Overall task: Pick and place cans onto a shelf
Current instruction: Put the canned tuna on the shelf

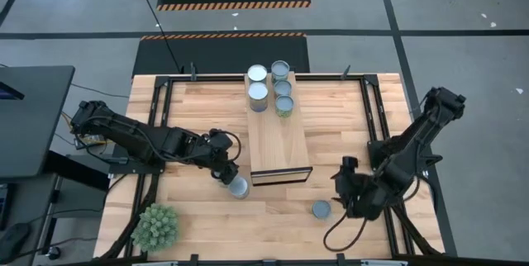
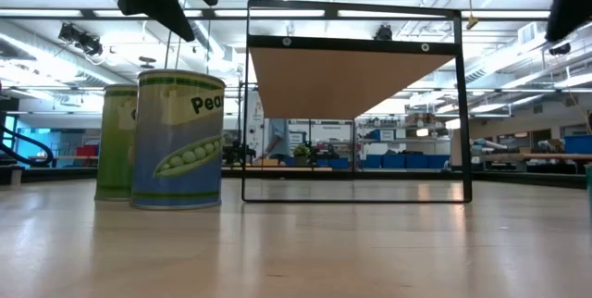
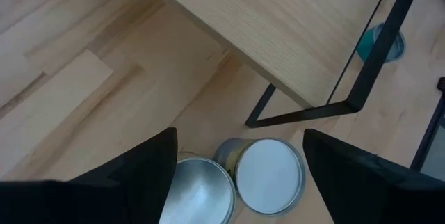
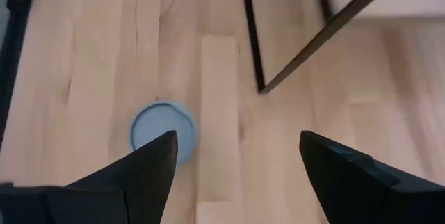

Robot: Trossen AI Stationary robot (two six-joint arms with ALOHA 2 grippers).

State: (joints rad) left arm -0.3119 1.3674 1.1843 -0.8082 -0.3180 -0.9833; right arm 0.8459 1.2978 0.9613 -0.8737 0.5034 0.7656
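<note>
My left gripper [image 3: 236, 175] hangs above the table just off the shelf's near left corner, fingers [image 3: 139, 175] spread wide and holding nothing. Directly beneath it I see two cans [image 3: 268, 175] standing upright side by side, touching or nearly so; from above only one of them [image 1: 238, 187] shows clear of the arm. In the low view the pair [image 2: 176, 139] carry green pea labels.

My right gripper [image 4: 236, 175] hovers over the table's near right area, jaws likewise wide apart and empty. One can [image 4: 163, 132] stands upright on the tabletop below and just ahead of it, untouched; the overhead camera places it [image 1: 321, 209] off the shelf's near right corner, toward the table's front edge.

The shelf [image 1: 278, 146] sits at the table's centre, running front to back. Five cans [image 1: 258, 74] are grouped on its far end. A green spiky ball [image 1: 155, 226] lies near the front left corner of the table [image 1: 207, 109].
</note>
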